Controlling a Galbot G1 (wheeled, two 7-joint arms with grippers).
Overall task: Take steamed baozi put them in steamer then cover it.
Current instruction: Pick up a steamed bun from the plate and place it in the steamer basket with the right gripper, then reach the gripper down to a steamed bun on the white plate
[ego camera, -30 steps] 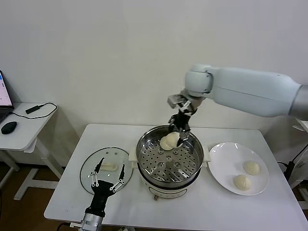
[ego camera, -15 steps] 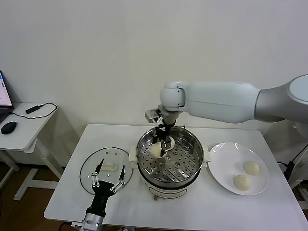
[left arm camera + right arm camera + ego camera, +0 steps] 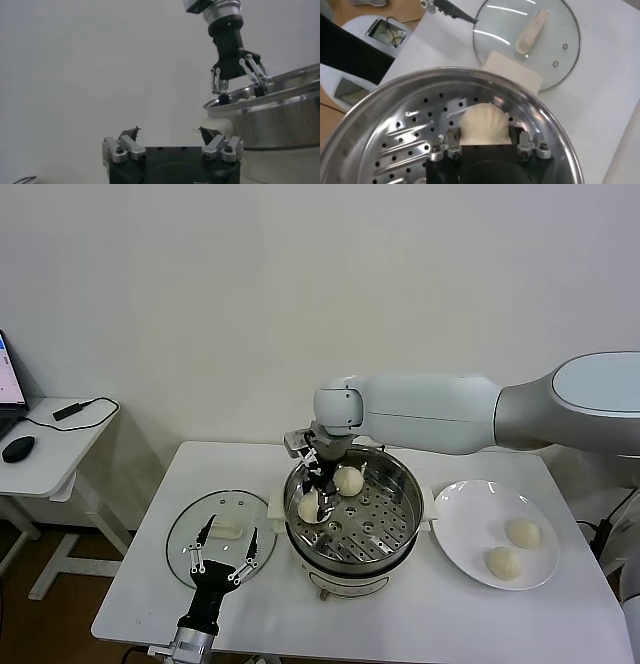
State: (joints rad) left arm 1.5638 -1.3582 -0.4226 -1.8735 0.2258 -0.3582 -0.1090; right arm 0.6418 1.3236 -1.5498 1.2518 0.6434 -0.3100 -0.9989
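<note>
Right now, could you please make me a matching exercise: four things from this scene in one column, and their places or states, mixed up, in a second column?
Things:
1. glass lid
2. white plate
3. steamer
4. left gripper

Places or states:
A. at the robot's right, with two baozi on it
B. fingers open, above the glass lid
C. middle of the table, with the right gripper reaching inside
D. flat on the table, at the robot's left

Pairs: 1-D, 2-A, 3-C, 4-B

A white table point(image 3: 450, 614) carries a round glass lid point(image 3: 188, 536) with a white handle point(image 3: 227, 530) at the table's left end; a white plate point(image 3: 462, 529) lies at its right; beyond — a side desk point(image 3: 40, 454) holding a black mouse point(image 3: 17, 449) and cable point(image 3: 75, 411).
</note>
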